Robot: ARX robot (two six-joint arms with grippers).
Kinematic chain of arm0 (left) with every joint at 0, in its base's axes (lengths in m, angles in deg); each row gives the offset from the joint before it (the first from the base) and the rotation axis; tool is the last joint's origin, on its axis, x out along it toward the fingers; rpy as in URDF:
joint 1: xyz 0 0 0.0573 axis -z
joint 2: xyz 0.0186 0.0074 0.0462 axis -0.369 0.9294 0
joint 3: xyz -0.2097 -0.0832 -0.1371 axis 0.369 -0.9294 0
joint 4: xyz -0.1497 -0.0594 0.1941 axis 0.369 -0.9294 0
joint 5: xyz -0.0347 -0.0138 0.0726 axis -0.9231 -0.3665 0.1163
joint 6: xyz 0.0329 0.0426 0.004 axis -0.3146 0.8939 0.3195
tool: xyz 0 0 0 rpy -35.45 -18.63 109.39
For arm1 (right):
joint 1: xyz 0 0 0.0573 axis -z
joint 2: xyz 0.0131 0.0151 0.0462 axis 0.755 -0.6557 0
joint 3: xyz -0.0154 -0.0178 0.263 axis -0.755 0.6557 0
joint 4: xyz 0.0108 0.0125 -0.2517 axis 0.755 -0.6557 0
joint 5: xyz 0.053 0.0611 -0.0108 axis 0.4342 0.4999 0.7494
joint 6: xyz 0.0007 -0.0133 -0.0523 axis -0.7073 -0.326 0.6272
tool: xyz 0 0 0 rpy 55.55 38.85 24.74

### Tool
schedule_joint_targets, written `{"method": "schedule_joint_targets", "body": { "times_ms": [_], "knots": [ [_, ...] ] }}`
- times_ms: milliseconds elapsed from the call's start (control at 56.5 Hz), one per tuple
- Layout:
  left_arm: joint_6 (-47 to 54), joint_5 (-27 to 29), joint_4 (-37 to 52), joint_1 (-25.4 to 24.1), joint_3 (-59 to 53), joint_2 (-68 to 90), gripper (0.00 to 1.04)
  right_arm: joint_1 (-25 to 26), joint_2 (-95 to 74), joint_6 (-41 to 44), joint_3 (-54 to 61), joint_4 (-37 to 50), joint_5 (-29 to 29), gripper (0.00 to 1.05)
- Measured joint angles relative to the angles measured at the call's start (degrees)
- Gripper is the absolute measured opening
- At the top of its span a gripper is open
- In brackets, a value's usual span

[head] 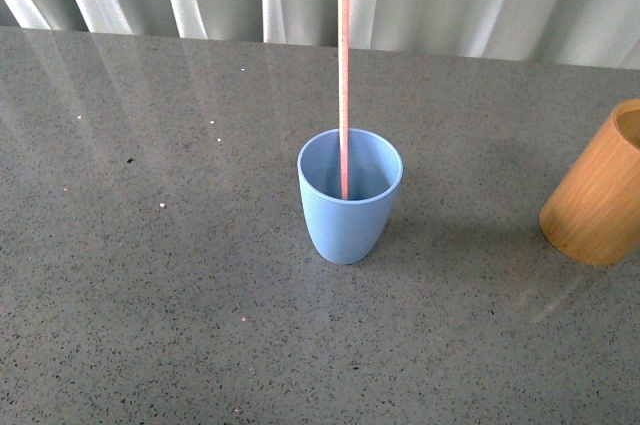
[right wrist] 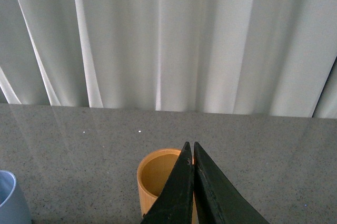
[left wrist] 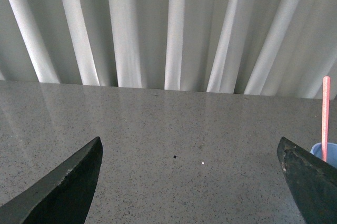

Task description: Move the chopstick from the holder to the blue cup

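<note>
Standing upright in the blue cup [head: 349, 207] mid-table, the chopstick [head: 344, 85] leans on the far rim. Holder [head: 600, 190] sits well off to the right. Left gripper [left wrist: 190, 179] is spread wide, right gripper [right wrist: 192, 163] pinched closed on nothing.

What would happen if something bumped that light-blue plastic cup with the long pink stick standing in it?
The light-blue plastic cup would probably tip fairly easily: it narrows toward its base and looks light. The thin pinkish-red chopstick rises far above its rim, likely adding leverage. On the smooth, glossy grey countertop it may instead just slide.
</note>
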Motion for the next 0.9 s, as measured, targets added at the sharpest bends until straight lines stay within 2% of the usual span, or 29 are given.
{"method": "schedule_joint_targets", "body": {
  "times_ms": [336, 903],
  "knots": [
    [0.00, 0.00, 0.00, 0.00, 0.00, 0.00, 0.98, 0.00, 11.26, -0.15, 0.04, -10.62, -0.17, 0.01],
    [0.00, -0.02, 0.00, 0.00, 0.00, 0.00, 0.98, 0.00, 20.98, -0.17, 0.04, -20.20, -0.17, 0.01]
  ]
}}
